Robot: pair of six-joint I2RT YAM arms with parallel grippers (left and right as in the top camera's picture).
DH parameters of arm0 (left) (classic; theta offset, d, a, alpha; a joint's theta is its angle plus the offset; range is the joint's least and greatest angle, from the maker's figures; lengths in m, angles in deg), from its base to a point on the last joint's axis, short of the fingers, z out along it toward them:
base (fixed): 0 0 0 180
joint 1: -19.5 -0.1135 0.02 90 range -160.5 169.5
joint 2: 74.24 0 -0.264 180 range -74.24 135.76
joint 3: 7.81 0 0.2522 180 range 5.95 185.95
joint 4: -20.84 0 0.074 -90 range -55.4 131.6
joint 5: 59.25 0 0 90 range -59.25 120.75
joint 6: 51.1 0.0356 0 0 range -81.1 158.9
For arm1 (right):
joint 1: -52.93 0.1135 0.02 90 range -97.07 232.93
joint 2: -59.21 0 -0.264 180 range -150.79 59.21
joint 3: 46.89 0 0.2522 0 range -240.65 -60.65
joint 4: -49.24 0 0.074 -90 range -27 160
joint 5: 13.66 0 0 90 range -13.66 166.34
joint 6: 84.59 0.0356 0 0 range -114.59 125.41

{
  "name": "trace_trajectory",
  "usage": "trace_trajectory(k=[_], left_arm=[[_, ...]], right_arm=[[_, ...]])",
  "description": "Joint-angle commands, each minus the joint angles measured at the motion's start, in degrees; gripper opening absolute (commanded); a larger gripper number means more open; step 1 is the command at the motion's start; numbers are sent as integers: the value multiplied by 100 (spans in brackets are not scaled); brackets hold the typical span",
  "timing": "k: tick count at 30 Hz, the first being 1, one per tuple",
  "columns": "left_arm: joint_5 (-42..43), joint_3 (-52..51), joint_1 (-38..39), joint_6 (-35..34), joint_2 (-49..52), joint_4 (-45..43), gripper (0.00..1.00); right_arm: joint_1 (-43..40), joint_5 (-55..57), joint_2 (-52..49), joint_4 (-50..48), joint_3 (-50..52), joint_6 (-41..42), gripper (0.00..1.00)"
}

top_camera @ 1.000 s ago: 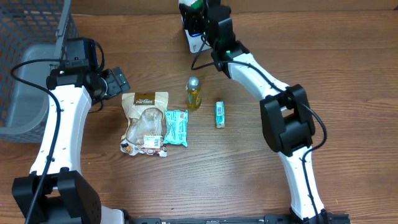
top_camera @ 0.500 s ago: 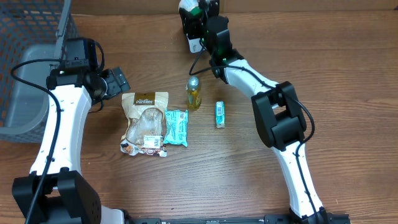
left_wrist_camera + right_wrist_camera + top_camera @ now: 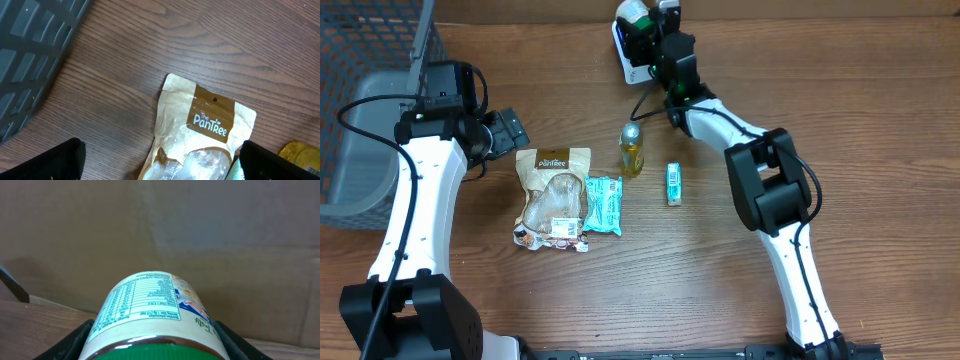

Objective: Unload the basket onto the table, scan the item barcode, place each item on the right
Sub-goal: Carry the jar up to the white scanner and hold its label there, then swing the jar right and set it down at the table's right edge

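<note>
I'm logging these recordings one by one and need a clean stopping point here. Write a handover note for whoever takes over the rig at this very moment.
Left tool: open and empty, hovering by the top edge of the PanTree pouch.
Right tool: shut on the white canister with a green lid, held at the far edge of the table, nutrition label towards the wrist camera.
Lying on the table: the pouch, teal packet, small bottle, small teal box.
Done: canister picked up.
Left: present its barcode. No barcode shows in these views, and whether a scan has registered cannot be told.
</note>
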Motion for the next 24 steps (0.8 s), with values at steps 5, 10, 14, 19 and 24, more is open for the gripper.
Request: trace_trajectory(k=[5, 10, 14, 19, 24], left_arm=[[26, 70, 7, 44, -61, -7, 99], [26, 70, 7, 44, -61, -7, 99], [26, 70, 7, 44, -61, -7, 99], [26, 70, 7, 44, -61, -7, 99], [26, 70, 7, 44, -61, -7, 100]], right_arm=[[-422, -310, 1547, 1248, -68, -2, 4], [-688, -284, 2634, 3866, -68, -4, 4], [-1132, 107, 3292, 6404, -68, -7, 4], [-1834, 623, 3346, 8334, -33, -4, 8], [-2616, 623, 3344, 9219, 343, 17, 15]])
